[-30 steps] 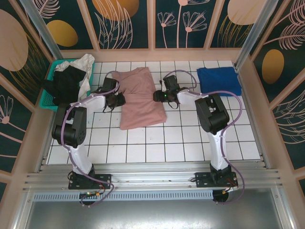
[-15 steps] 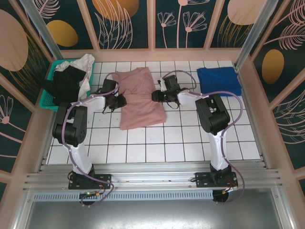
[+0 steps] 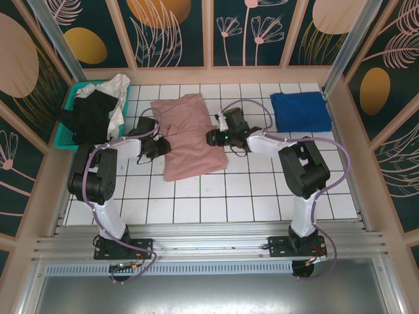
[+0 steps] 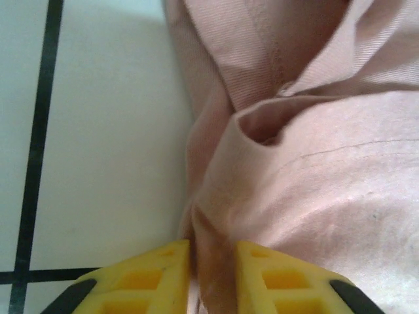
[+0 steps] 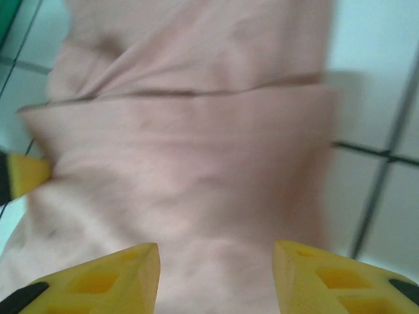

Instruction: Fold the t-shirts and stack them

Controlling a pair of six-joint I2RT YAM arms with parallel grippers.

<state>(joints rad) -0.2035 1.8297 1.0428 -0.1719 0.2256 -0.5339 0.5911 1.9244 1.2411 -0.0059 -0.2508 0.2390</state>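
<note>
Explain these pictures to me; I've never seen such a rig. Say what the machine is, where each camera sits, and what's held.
This is a robot: a left arm and a right arm bolted at the near edge of a white tiled table. The wide picture looks down from above and behind them; the two close-ups come from cameras on the wrists, with yellow fingers at the bottom. A pink t-shirt lies mid-table, a folded blue t-shirt far right, and a teal basket of black and white clothes far left. The left gripper is opening around the pink t-shirt's edge; the right gripper is open over it.
</note>
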